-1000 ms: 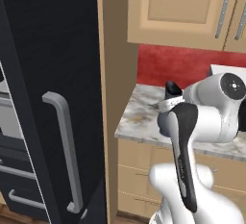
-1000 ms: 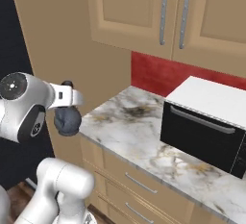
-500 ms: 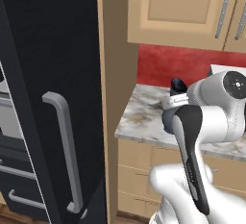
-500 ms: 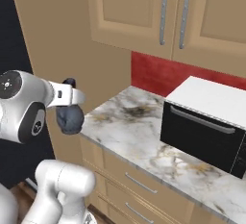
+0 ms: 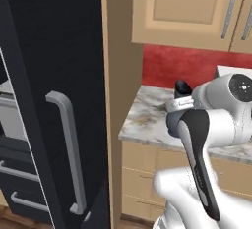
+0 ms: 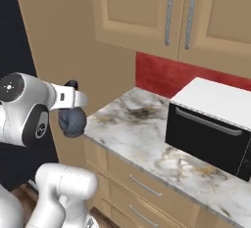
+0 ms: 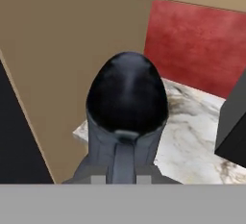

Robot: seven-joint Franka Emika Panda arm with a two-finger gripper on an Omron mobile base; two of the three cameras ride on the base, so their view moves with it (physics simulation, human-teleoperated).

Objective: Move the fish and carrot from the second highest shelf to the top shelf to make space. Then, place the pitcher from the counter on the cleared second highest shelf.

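The dark grey-blue pitcher [image 6: 72, 121] hangs in the air just off the left end of the marble counter [image 6: 142, 136], next to the tan side panel. My gripper [image 6: 71, 99] is shut on it near its neck. In the hand view the pitcher [image 7: 127, 98] sits right in front of the camera, its dark mouth facing the lens. In the left base view its spout [image 5: 182, 87] pokes up behind my white forearm. The fish, the carrot, the second highest shelf and the top shelf are out of view.
A black fridge door [image 5: 49, 75] with a grey handle [image 5: 68, 149] stands at the left. A tan panel [image 5: 123, 90] separates it from the counter. A black-and-white microwave [image 6: 215, 124] sits on the counter at the right, under wooden wall cabinets [image 6: 171, 11].
The hand with the pitcher has shifted a little away from the fridge and slightly upward. The grip has stayed the same.
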